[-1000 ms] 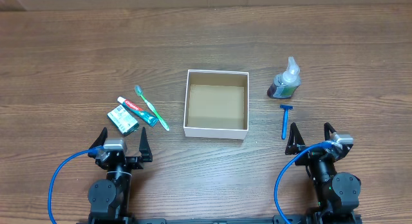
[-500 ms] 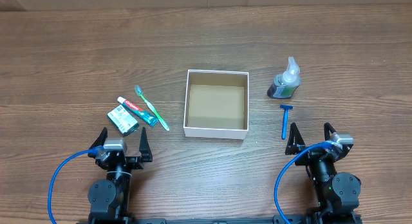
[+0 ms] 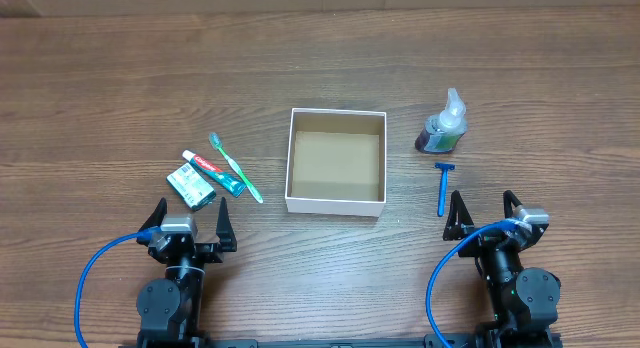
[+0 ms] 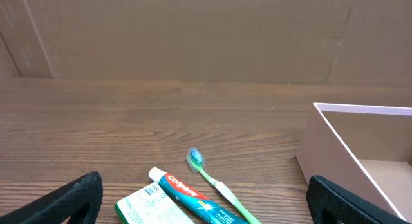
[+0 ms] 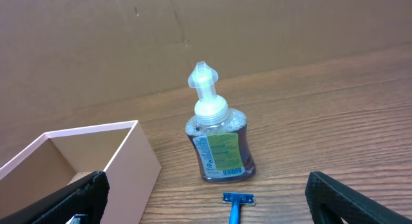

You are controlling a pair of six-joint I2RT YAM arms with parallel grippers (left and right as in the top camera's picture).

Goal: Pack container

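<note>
The container (image 3: 336, 163) sits open-topped at the middle of the table (image 3: 320, 58), its brown floor bare. It lies at about 2 o'clock from my left gripper (image 3: 191, 208) and about 10 o'clock from my right gripper (image 3: 482, 200).

Both grippers are raised at the near edge, fingers spread wide. Neither one holds or touches anything. In each wrist view only my two dark fingertips show, at the bottom corners, far apart.

Counting: one container and five loose things. At the container's 9 o'clock lie three of them: one toothbrush (image 3: 236, 167), one toothpaste tube (image 3: 213, 172) just beside it, and one green packet (image 3: 190, 184) against the tube, nearest my left gripper, at its 12 o'clock. On the other side are two: one pump bottle (image 3: 443, 128), upright, between 2 and 3 o'clock from the container, and one blue razor (image 3: 442, 188) flat at about 3 o'clock, its handle ending near my right gripper's left finger but apart from it.
</note>
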